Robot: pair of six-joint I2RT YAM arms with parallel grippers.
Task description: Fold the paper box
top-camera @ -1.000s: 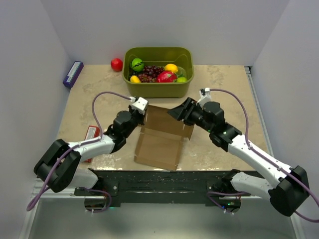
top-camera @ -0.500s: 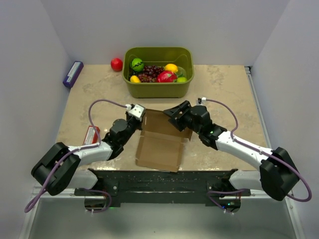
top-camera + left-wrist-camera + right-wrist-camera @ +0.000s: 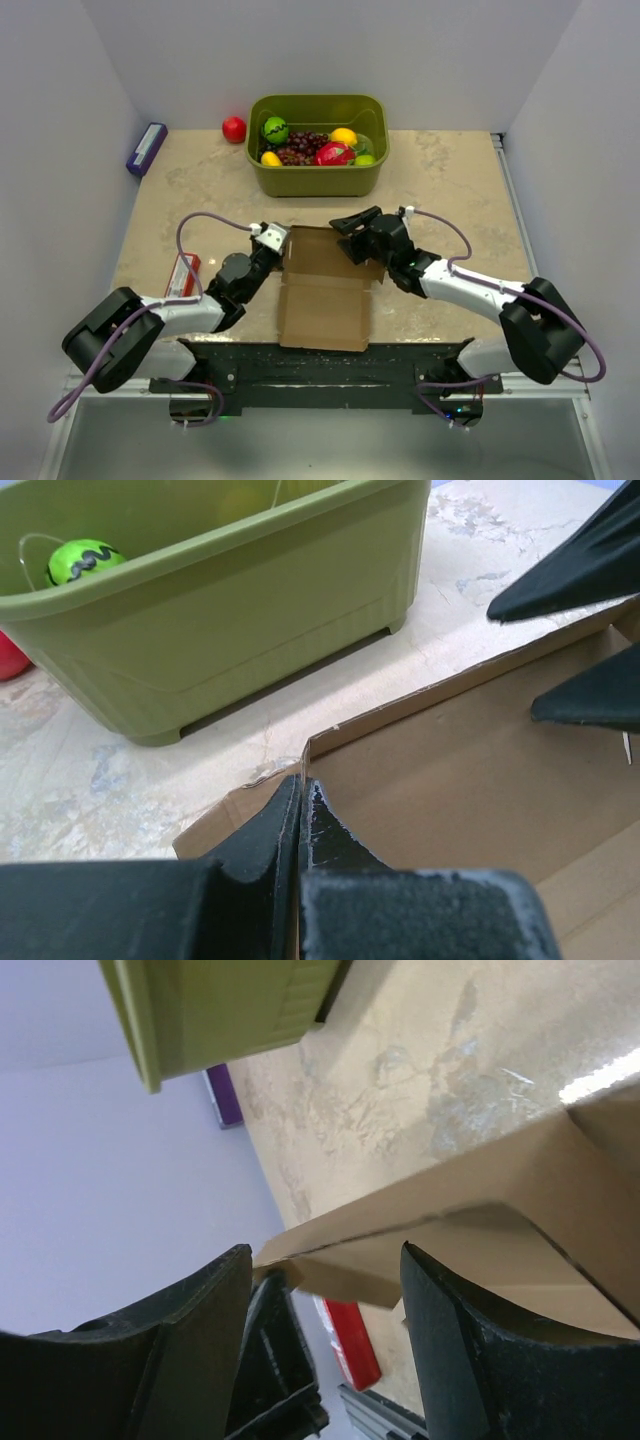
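The paper box (image 3: pixel 325 290) is plain brown cardboard, partly folded, lying near the table's front middle with its far wall raised. My left gripper (image 3: pixel 281 250) is shut on the box's left wall near the far left corner; in the left wrist view its fingers (image 3: pixel 300 815) pinch the thin cardboard edge (image 3: pixel 450 760). My right gripper (image 3: pixel 347 232) is open at the box's far wall. In the right wrist view its fingers (image 3: pixel 450 1330) stand either side of the raised wall (image 3: pixel 450 1230) without closing on it.
The olive-green tub (image 3: pixel 318 143) of fruit stands behind the box, close to it in the left wrist view (image 3: pixel 200 610). A red ball (image 3: pixel 234 129) lies left of the tub. A purple pack (image 3: pixel 146 148) lies far left. A slim red pack (image 3: pixel 184 275) lies by the left arm.
The left arm has drawn slightly toward the near edge, pulling the box with it. The right gripper has come down and turned at the far wall. The left gripper has kept its grip.
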